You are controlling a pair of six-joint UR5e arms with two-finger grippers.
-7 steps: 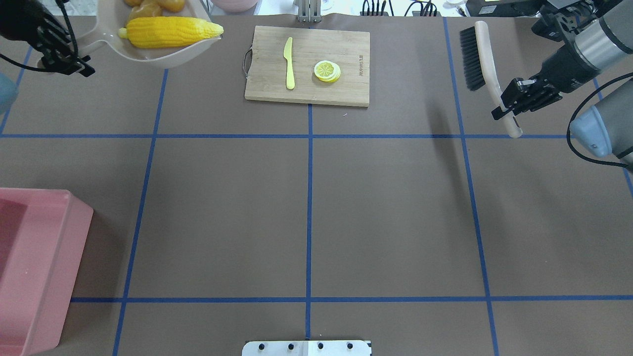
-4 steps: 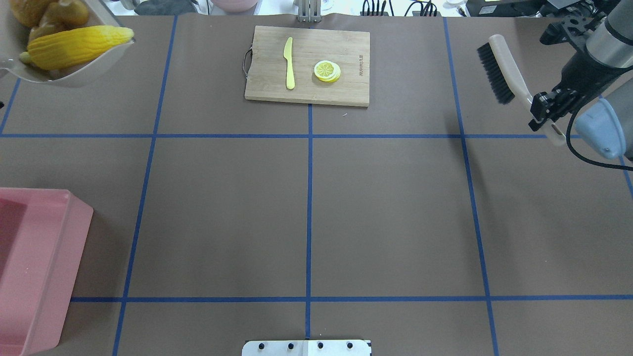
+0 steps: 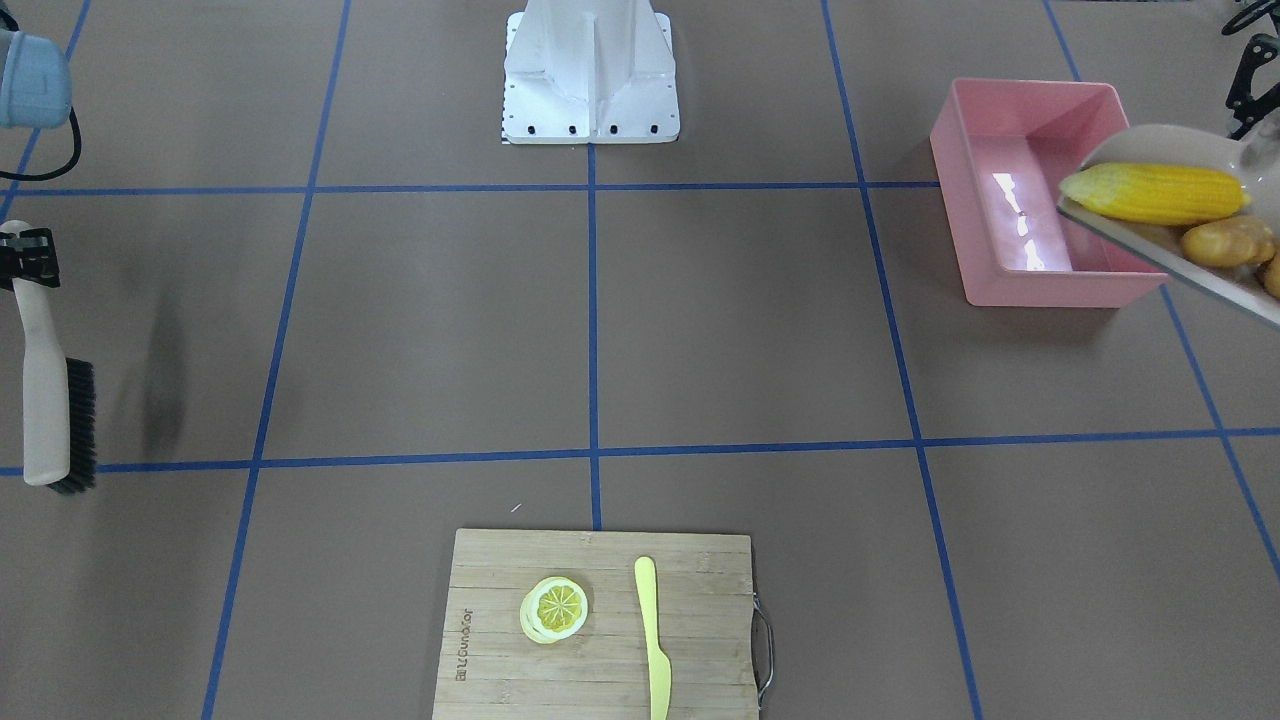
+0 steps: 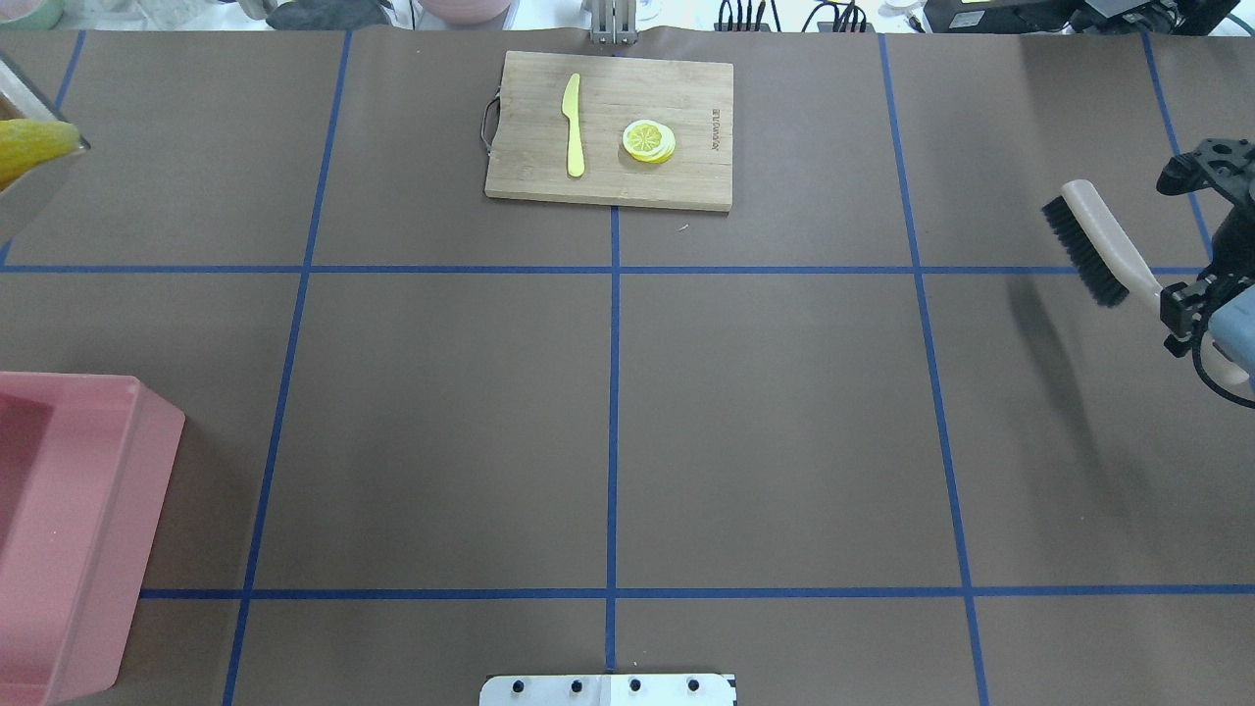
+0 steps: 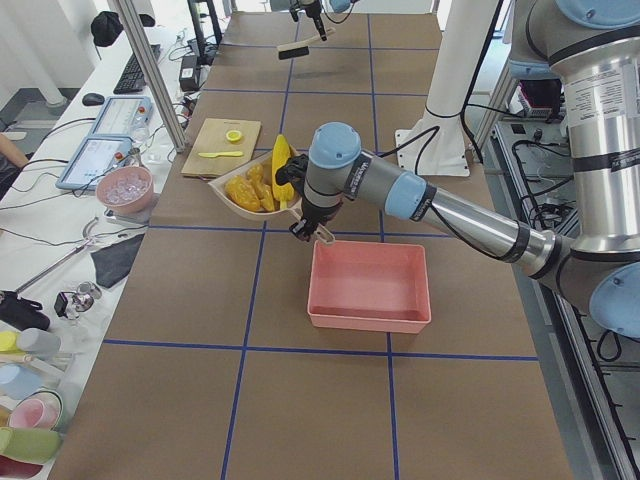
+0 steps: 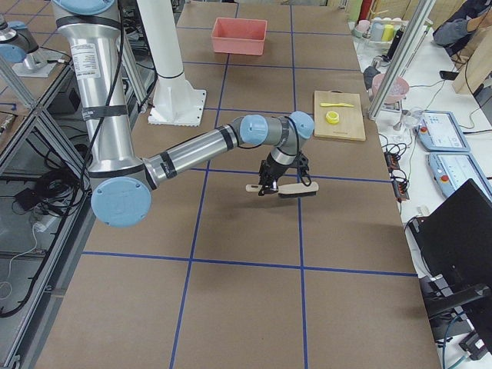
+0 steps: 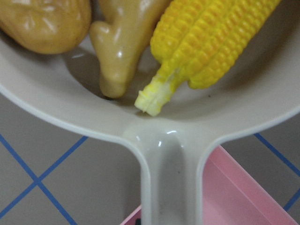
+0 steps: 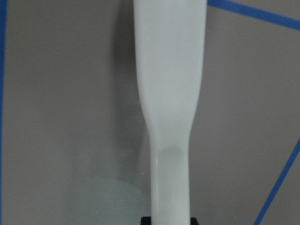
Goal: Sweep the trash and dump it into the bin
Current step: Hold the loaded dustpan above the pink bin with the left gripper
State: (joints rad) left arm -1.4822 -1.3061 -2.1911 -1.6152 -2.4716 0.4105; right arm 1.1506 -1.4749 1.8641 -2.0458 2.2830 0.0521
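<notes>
left arm [image 5: 450, 210] outstretched, left fingers [image 5: 300, 230] clamping dustpan [image 7: 168, 159] handle near bin [image 3: 1040, 292] | right arm [image 6: 192, 154] extended, right fingers [image 4: 1179, 306] clamping brush [image 4: 1108, 235] handle

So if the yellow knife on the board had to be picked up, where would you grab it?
The knife lies flat on the cutting board, so come straight down and pinch across the handle, the narrower end nearer the robot. Probably only its thin side edges can be gripped.

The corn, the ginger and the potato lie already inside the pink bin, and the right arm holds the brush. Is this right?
Not quite. The corn, ginger and potato lie in the raised dustpan, not in the bin, whose inside is bare in the exterior front-facing view. The part about the brush is right.
</notes>
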